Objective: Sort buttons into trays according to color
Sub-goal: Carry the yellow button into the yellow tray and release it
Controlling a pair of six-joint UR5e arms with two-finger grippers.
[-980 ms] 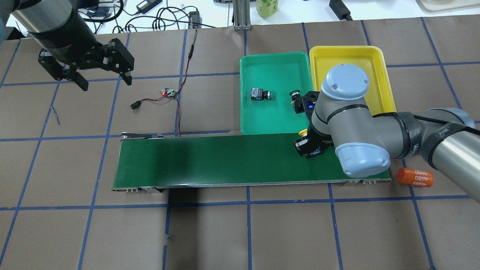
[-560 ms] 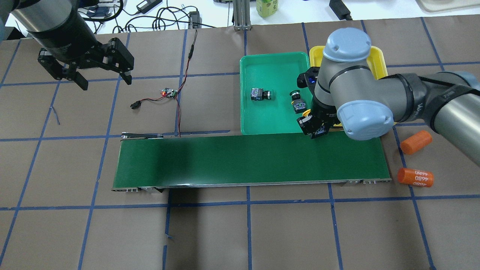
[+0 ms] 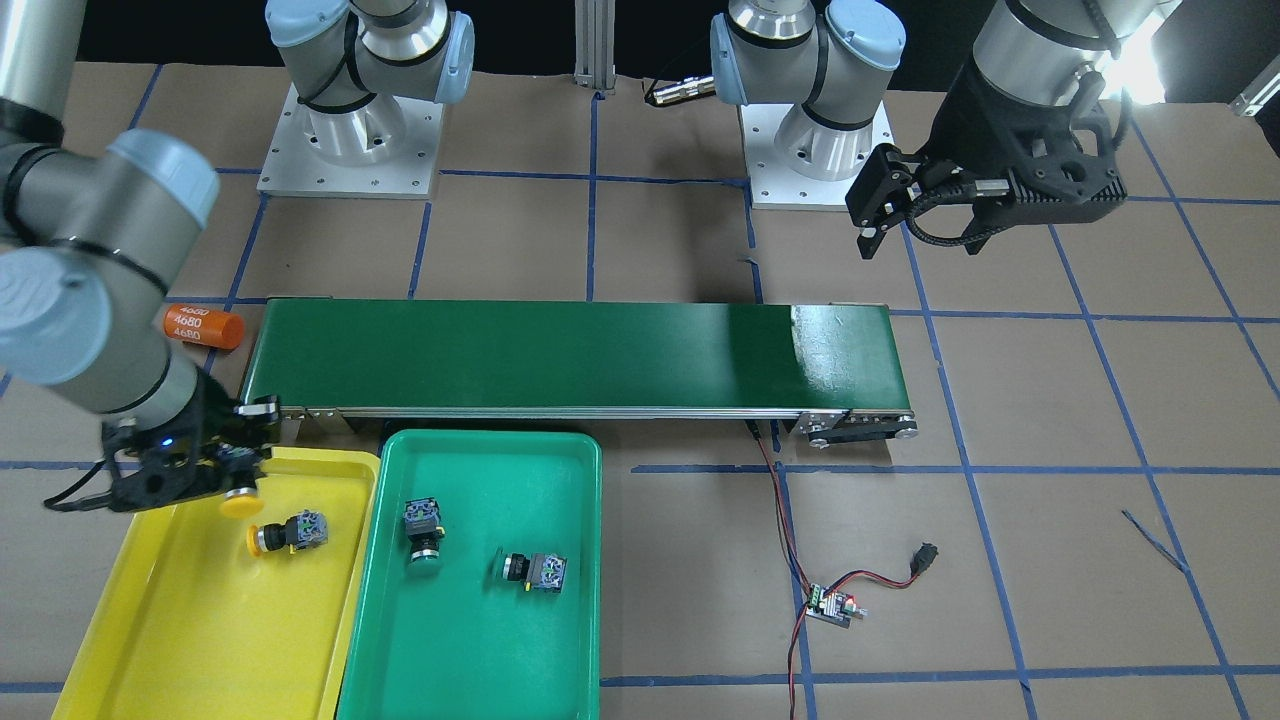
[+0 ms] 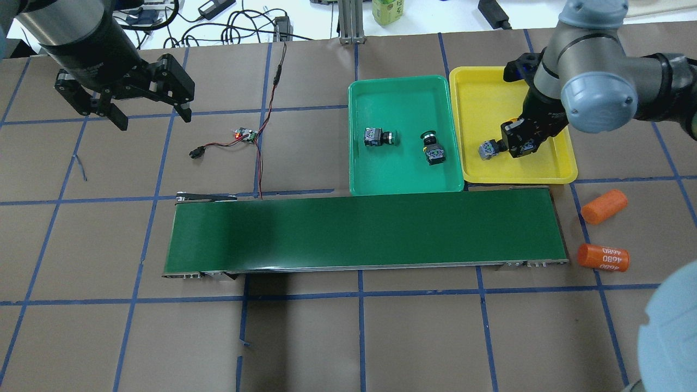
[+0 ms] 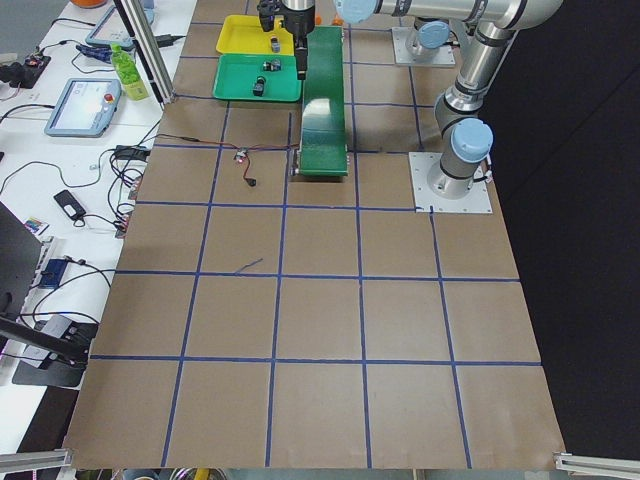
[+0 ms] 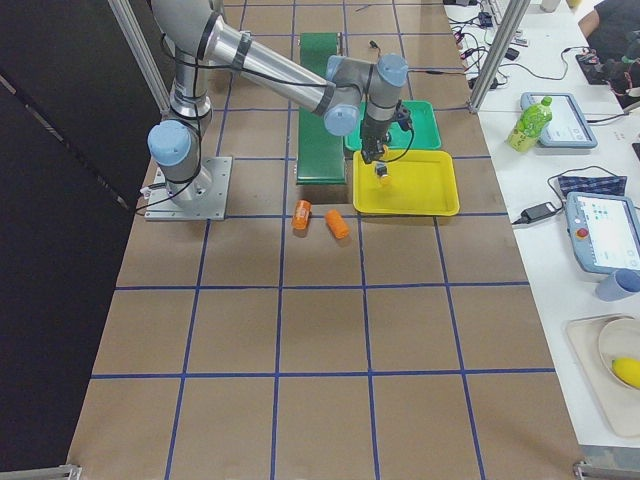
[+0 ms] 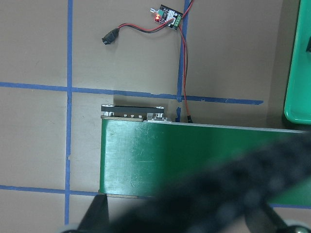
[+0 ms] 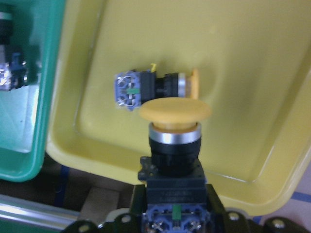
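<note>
Now the right gripper (image 4: pixel 516 144) clasps a yellow-capped button (image 8: pixel 175 145) over the yellow tray (image 4: pixel 484 98) at upper right, beside a second yellow button (image 4: pixel 486 149) lying inside; the left gripper (image 4: pixel 154 121) hangs spread open, upper left.

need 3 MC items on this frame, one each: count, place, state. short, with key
1. The green tray holds: A) one button B) two buttons C) three buttons
2. The right claw hangs over: A) the green tray B) the yellow tray C) neither tray
3. The left claw is: A) shut on a button B) shut, holding nothing C) open, holding nothing
Key: 1B, two green-capped ones lie there; 2B, overhead view shows it above that tray, gripping a yellow button; 3C, its fingers stand apart.
</note>
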